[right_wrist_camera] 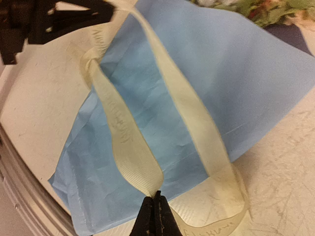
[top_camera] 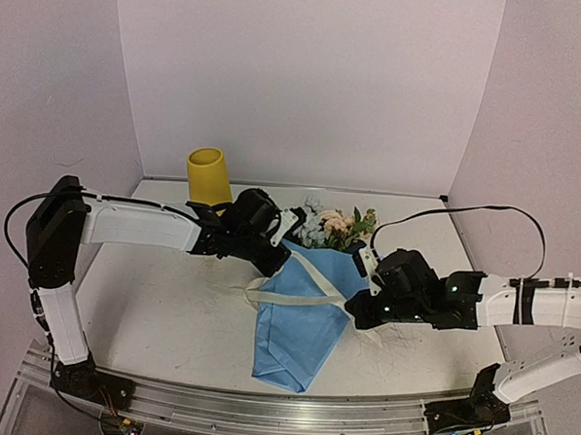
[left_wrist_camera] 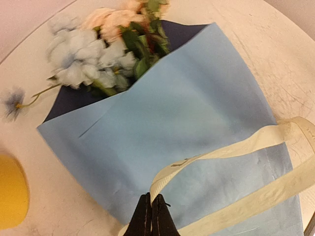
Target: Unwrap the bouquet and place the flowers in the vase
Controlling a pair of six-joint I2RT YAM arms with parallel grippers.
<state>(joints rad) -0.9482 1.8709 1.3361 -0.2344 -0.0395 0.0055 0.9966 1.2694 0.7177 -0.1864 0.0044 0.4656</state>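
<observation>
The bouquet [top_camera: 303, 316] lies on the table, a light blue paper cone [left_wrist_camera: 187, 118] with a navy lining. Its flowers [left_wrist_camera: 106, 44], pale blue and peach, spill from the far end [top_camera: 334, 225]. A loose cream ribbon [right_wrist_camera: 123, 132] loops across the paper. My left gripper [left_wrist_camera: 151, 199] is shut on one end of the ribbon above the cone's left side [top_camera: 283, 259]. The right gripper [right_wrist_camera: 157, 196] is shut on another stretch of ribbon at the cone's right edge [top_camera: 357, 304]. The yellow vase [top_camera: 206, 174] stands upright at the back left, behind the left arm.
Pale walls close in the table [top_camera: 169, 299] on three sides. A metal rail [top_camera: 261, 411] runs along the near edge, just below the tip of the paper cone. One pale blue bloom on a thin stem [left_wrist_camera: 12, 101] lies apart from the bunch, near the vase [left_wrist_camera: 10, 191].
</observation>
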